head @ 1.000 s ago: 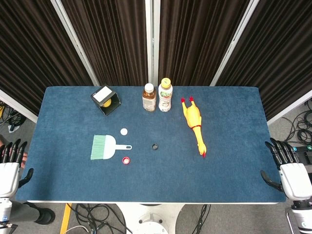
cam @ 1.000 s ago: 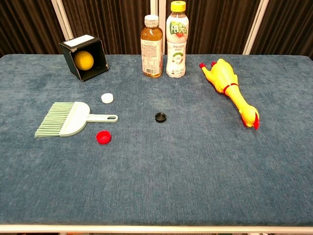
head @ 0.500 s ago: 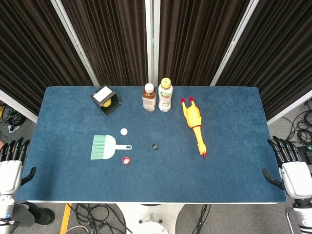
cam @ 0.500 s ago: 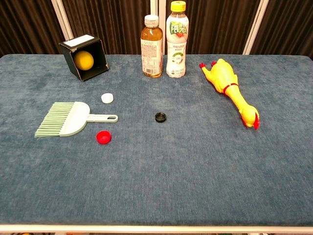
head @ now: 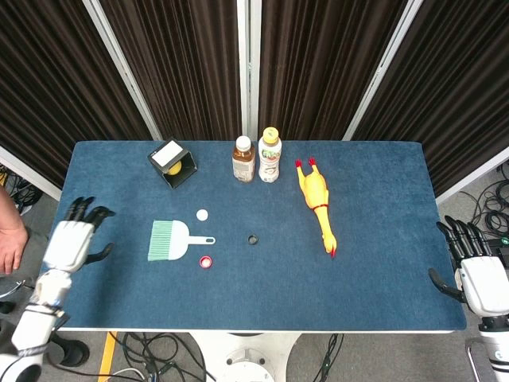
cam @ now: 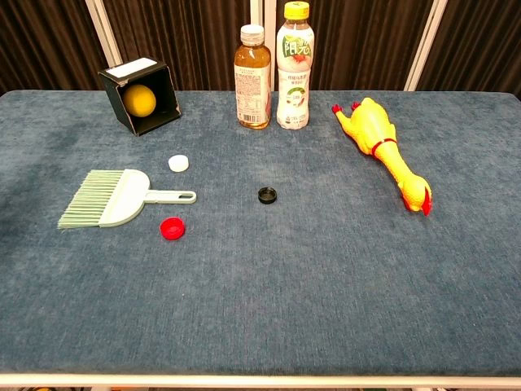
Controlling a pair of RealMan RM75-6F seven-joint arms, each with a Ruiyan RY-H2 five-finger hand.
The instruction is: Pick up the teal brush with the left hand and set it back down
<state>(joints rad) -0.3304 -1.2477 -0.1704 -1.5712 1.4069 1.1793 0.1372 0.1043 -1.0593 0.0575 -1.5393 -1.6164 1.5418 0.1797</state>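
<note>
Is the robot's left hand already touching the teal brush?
No. The left robot hand is open at the table's left edge, apart from the teal plastic brush lying flat.

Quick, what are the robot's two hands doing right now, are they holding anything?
Left hand: open, fingers spread, holding nothing, over the table's left edge beside the teal brush.
Right hand: open, empty, off the table's right edge.

bottles (cam: pixel 253 76) 2 | caps (cam: pixel 172 229) 3 | brush (cam: pixel 114 198) 1 | rubber chicken (cam: pixel 381 149) 1 | box (cam: pixel 140 94) 1
</note>
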